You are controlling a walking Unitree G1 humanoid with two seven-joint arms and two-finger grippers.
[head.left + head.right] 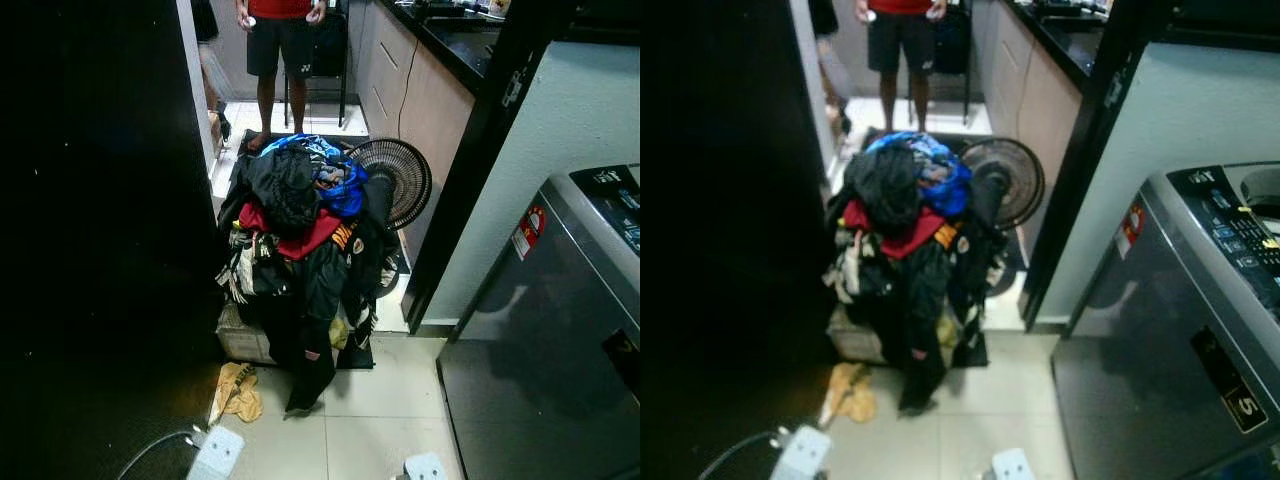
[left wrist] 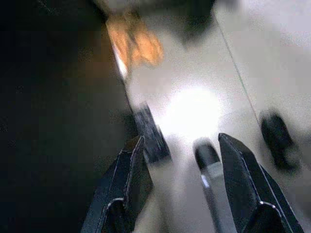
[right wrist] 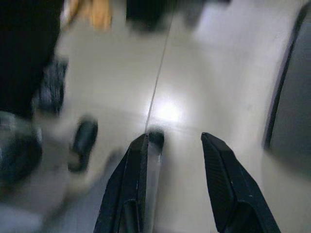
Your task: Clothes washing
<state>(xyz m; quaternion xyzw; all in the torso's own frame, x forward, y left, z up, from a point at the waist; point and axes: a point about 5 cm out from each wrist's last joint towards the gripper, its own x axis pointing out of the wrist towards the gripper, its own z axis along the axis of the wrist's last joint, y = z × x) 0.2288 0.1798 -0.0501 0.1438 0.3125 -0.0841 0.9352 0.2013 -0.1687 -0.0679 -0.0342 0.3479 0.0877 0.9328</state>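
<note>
Left gripper (image 2: 182,167) hangs over pale floor tiles, fingers spread, holding nothing | right gripper (image 3: 175,162) same deal, parted and empty, beside the washer | clothes pile (image 1: 295,235) heaped on a basket, dead ahead | fan (image 1: 392,180) right behind it | washing machine (image 1: 560,330) off right | yellow cloth (image 1: 237,392) on floor | person (image 1: 280,45) standing further back

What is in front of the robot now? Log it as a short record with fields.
laundry: heaped dark, red and blue clothes pile on a box
floor item: crumpled tan cloth on tiles, beside the pile
behind pile: black round fan
washer: grey top-loading washing machine, robot's right
left gripper: open, above floor
right gripper: open, above floor
person: standing beyond
</note>
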